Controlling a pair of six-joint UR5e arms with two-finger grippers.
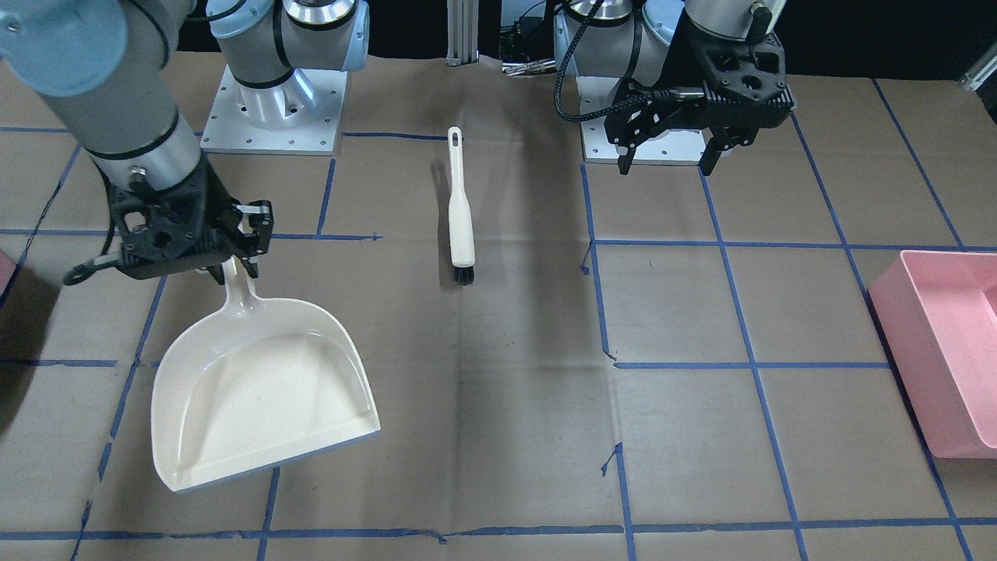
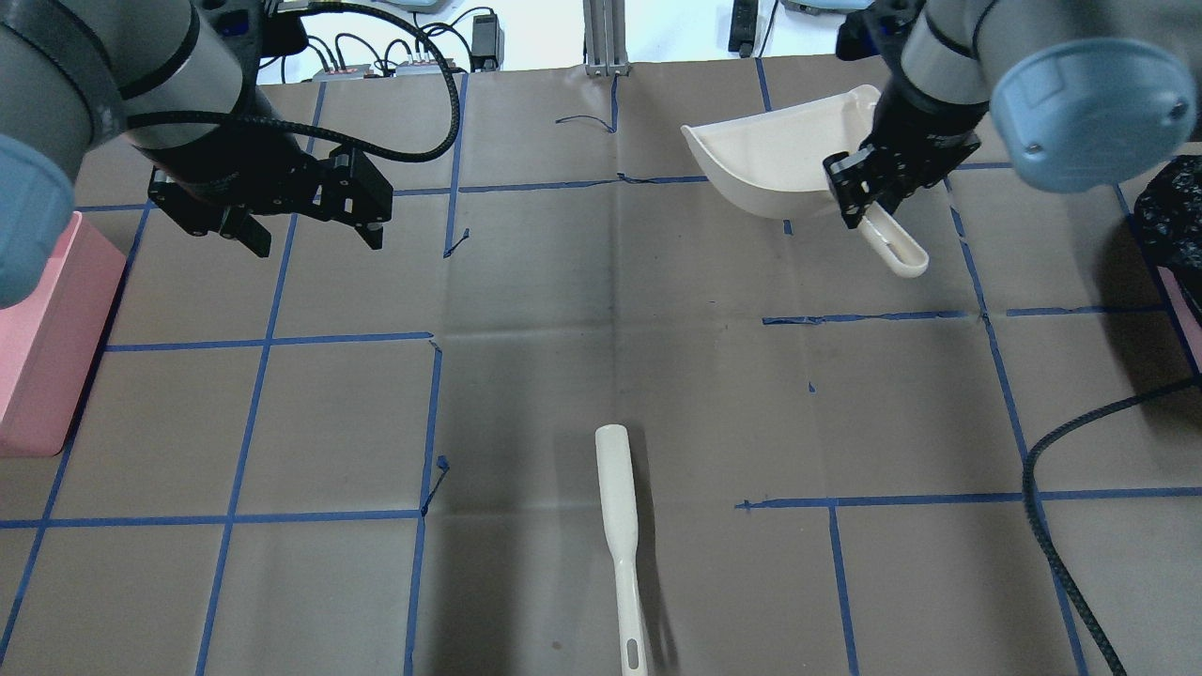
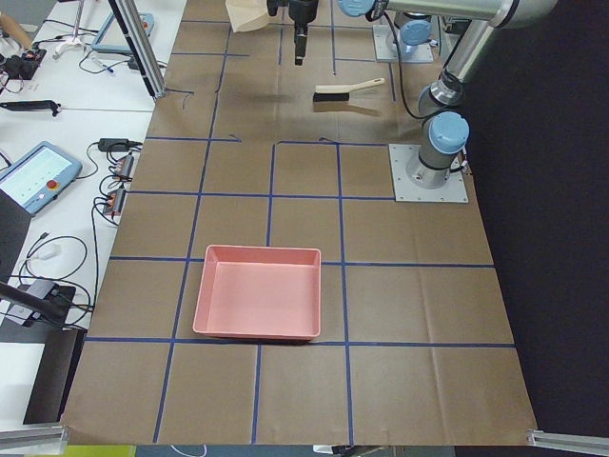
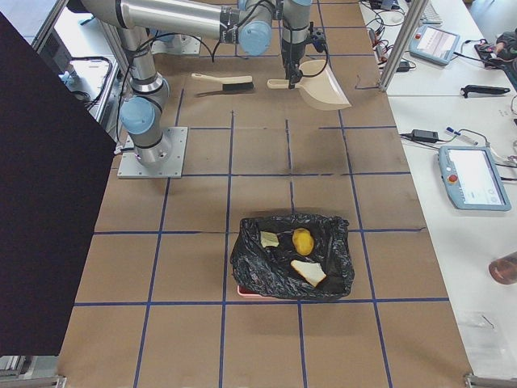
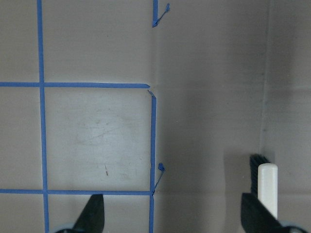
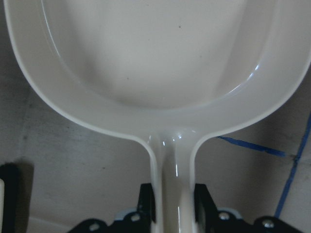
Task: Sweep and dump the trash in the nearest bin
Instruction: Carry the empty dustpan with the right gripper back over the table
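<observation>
At the near, right end of the desk, the bin, lined with a black bag, holds the lump and both slices. We judge the dumping done. Farther along, the right claw is clamped on the handle of the empty, tilted pan, mouth pointing away from the robot. The bin lies well off to that claw's right, so the right arm is nearer. Beyond lies the brush, its long axis running toward the robot. Farthest, the left claw hangs wide, gripping nothing.
</observation>
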